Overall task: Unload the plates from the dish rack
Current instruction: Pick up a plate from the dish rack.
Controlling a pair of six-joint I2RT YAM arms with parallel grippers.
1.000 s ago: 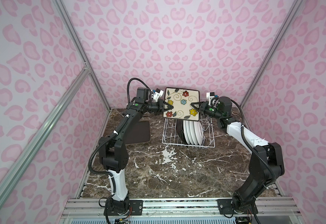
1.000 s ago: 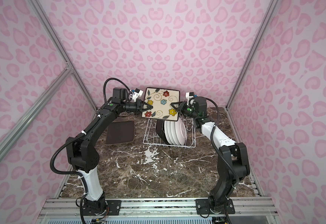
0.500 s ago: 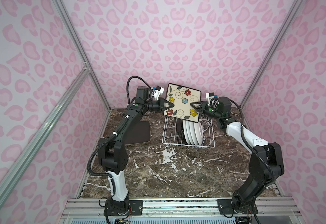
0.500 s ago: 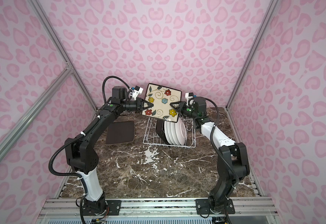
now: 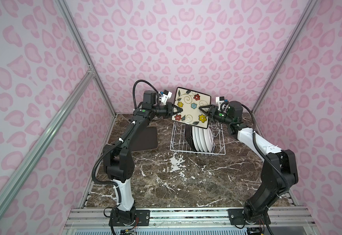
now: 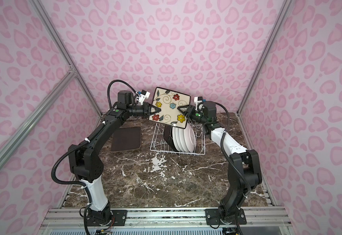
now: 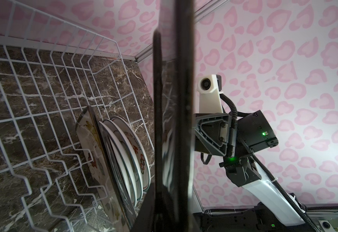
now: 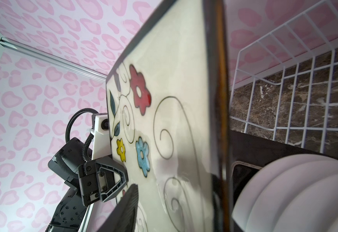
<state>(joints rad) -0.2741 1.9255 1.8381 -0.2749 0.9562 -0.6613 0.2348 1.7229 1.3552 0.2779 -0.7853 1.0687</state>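
**Item in transfer:** the flowered plate [image 5: 190,110], square, is in the air above the back of the rack [image 5: 219,142] and clear of the wires. It faces the top camera and is tilted, so its lower corner on the right arm's side hangs just over the round plates [image 5: 203,138].

**Left gripper** [image 5: 179,110]: clamped on the plate's edge on its own side. The left wrist view shows the plate edge-on, running straight out from between the fingers.

**Right gripper** [image 5: 202,109]: jaws parted, straddling the opposite edge. In the right wrist view one finger [image 8: 127,202] stands off the cream face with a gap showing. Judged: no grip there, so the left arm alone bears the load.

**In the rack:** the round plates stand upright in a row, with a dark-backed plate [image 5: 188,136] upright beside them.

**Unloaded:** a face-down plate [image 5: 145,139] lies on the table [image 5: 186,179], beside the rack on the left arm's side.

**Step in hand, as judged:** handover to the left arm, then carry to the face-down plate.

**Recommendations:**
- Back the right gripper straight out along the plate's plane until both fingers are past the rim. Sideways drift would lever the plate in the left clamp.
- Hold the left arm motionless until then.
- This is a one-edge grip on glazed ceramic — expect the plate to want to pivot. Move slowly, stay high over the round plates, and level it only over the table.
- Set it down square on the face-down plate and loosen only after contact.
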